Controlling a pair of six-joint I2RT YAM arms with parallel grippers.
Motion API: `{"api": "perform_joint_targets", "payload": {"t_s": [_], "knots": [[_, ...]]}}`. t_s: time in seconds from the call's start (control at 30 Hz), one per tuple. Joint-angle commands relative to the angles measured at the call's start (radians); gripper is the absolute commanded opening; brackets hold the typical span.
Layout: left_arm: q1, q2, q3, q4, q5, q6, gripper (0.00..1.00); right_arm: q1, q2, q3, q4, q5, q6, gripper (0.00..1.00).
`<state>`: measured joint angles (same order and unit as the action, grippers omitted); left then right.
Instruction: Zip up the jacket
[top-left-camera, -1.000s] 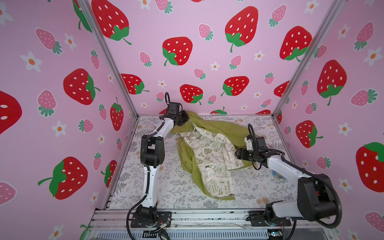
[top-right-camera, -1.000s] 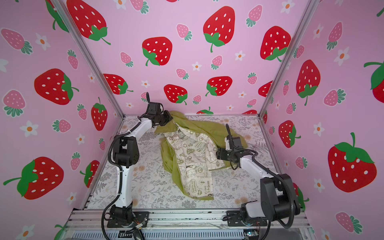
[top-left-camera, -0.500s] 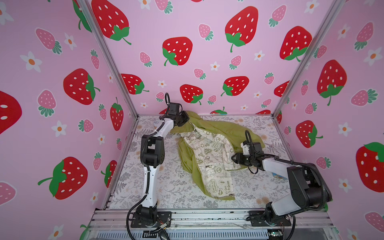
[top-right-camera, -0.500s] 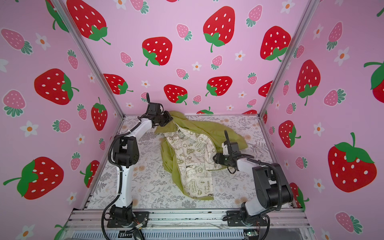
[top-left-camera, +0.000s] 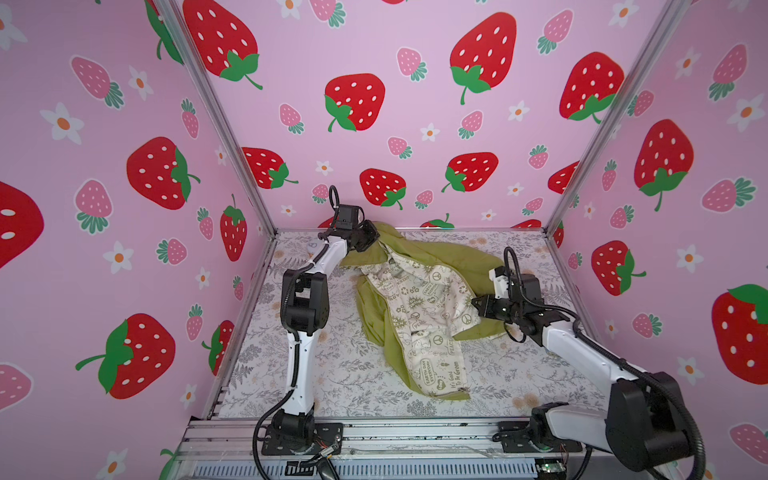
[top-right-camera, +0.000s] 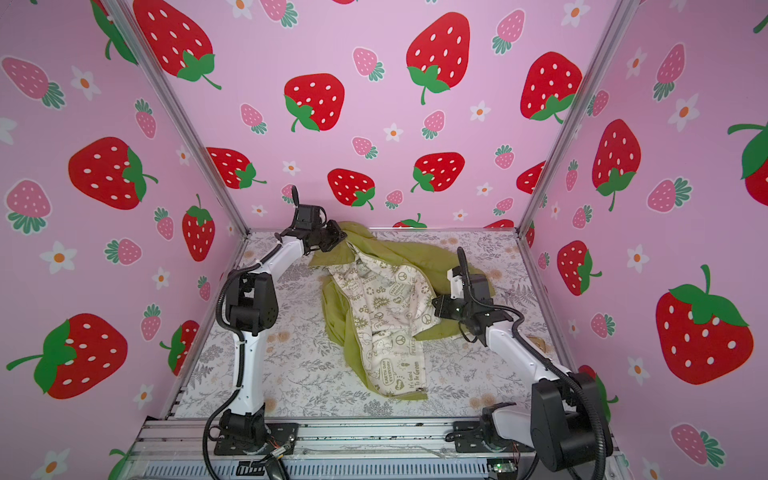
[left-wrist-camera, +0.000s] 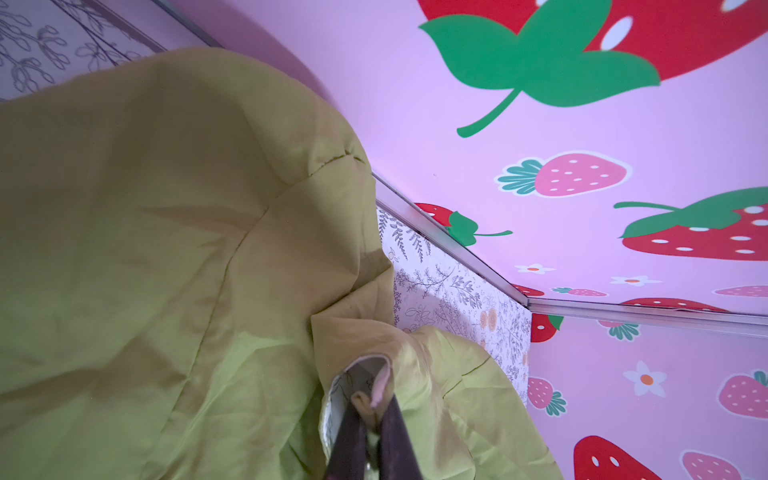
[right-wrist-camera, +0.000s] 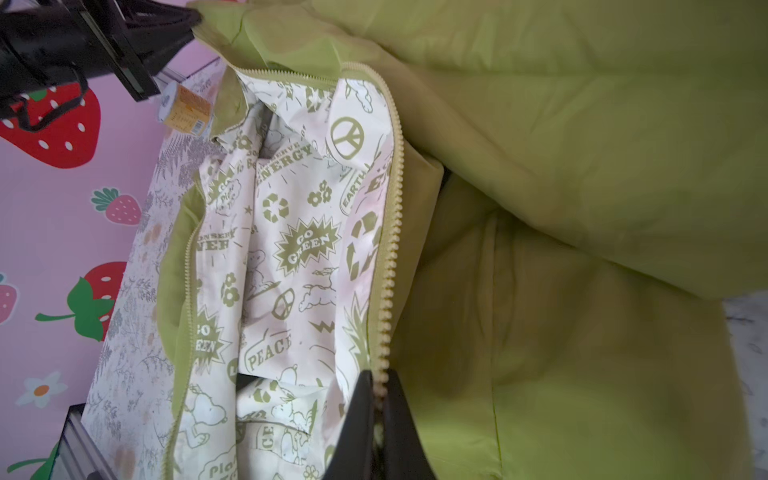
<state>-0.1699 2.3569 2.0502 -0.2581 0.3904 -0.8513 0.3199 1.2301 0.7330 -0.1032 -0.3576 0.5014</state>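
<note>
The olive-green jacket (top-left-camera: 453, 259) (top-right-camera: 415, 257) lies open in both top views, its cream printed lining (top-left-camera: 419, 299) facing up. My left gripper (top-left-camera: 370, 241) (top-right-camera: 338, 241) is at the back wall, shut on a fold of the jacket's top edge (left-wrist-camera: 365, 374). My right gripper (top-left-camera: 478, 305) (top-right-camera: 436, 305) sits at the jacket's right side, shut (right-wrist-camera: 378, 382) on the zipper teeth (right-wrist-camera: 392, 208) of the right front edge. The other row of teeth (right-wrist-camera: 189, 270) runs apart from it, across the lining. The zipper pull is not in view.
Pink strawberry walls close in the back and both sides. The floor is a grey leaf-print cloth (top-left-camera: 332, 374). A metal rail (top-left-camera: 415, 436) with both arm bases runs along the front. A small orange-and-white label (right-wrist-camera: 185, 110) lies near the back left.
My right gripper has risen a little at the jacket's edge and closed on the zipper teeth. The left gripper and its hold are unchanged.
</note>
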Motion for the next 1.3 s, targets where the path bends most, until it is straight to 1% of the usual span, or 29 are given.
{"api": "perform_joint_targets", "payload": {"t_s": [0.0,0.1,0.13,0.2,0.27,0.37,0.47,0.53,0.63,0.83,0.87,0.9,0.93,0.97,1.0,1.03,1.07,1.13,1.2,1.27], "knots": [[0.004,0.011,0.052,0.055,0.03,-0.059,0.0,-0.001,-0.067,0.088,-0.163,0.074,-0.07,0.0],[0.004,0.028,0.056,0.097,0.049,-0.11,0.0,0.002,-0.099,0.142,-0.246,0.084,-0.126,0.0],[0.004,0.035,0.054,0.118,0.056,-0.133,0.0,0.01,-0.099,0.161,-0.289,0.113,-0.145,0.0],[0.004,0.049,0.053,0.157,0.067,-0.173,0.0,0.044,-0.094,0.195,-0.38,0.215,-0.183,0.0],[0.004,0.068,0.063,0.178,0.069,-0.2,0.0,0.09,-0.098,0.197,-0.424,0.27,-0.196,0.0],[0.007,0.1,0.113,0.165,0.051,-0.211,0.0,0.205,-0.112,0.154,-0.434,0.313,-0.177,0.0],[0.012,0.13,0.149,0.166,0.041,-0.233,0.0,0.342,-0.096,0.128,-0.437,0.38,-0.124,0.0],[0.016,0.147,0.169,0.165,0.034,-0.25,0.0,0.405,-0.074,0.116,-0.427,0.381,-0.089,0.0],[0.022,0.162,0.186,0.162,0.028,-0.26,0.0,0.464,-0.041,0.06,-0.391,0.381,-0.029,0.0],[0.023,0.162,0.203,0.116,0.025,-0.229,0.0,0.48,0.023,-0.047,-0.284,0.342,0.036,0.0],[0.024,0.155,0.197,0.11,0.025,-0.222,0.04,0.479,0.031,-0.052,-0.275,0.342,0.041,0.07],[0.026,0.139,0.187,0.108,0.025,-0.212,0.17,0.48,0.038,-0.053,-0.269,0.345,0.046,0.16],[0.027,0.121,0.177,0.102,0.019,-0.199,0.28,0.481,0.041,-0.051,-0.262,0.344,0.048,0.22],[0.026,0.095,0.164,0.087,0.004,-0.178,0.41,0.481,0.038,-0.05,-0.256,0.344,0.051,0.32],[0.024,0.059,0.142,0.079,-0.01,-0.157,0.51,0.48,0.032,-0.045,-0.25,0.349,0.054,0.45],[0.024,0.027,0.12,0.076,-0.017,-0.141,0.55,0.481,0.026,-0.041,-0.25,0.355,0.055,0.5],[0.024,-0.006,0.091,0.064,-0.028,-0.122,0.6,0.479,0.018,-0.029,-0.255,0.365,0.056,0.6],[0.024,-0.084,0.034,0.021,-0.056,-0.082,0.65,0.48,0.003,-0.009,-0.264,0.38,0.052,0.69],[0.023,-0.168,-0.056,-0.004,-0.085,-0.052,0.66,0.481,-0.011,0.007,-0.265,0.384,0.047,0.73],[0.024,-0.253,-0.153,-0.032,-0.12,-0.019,0.66,0.486,-0.023,0.02,-0.255,0.374,0.041,0.75]]}}
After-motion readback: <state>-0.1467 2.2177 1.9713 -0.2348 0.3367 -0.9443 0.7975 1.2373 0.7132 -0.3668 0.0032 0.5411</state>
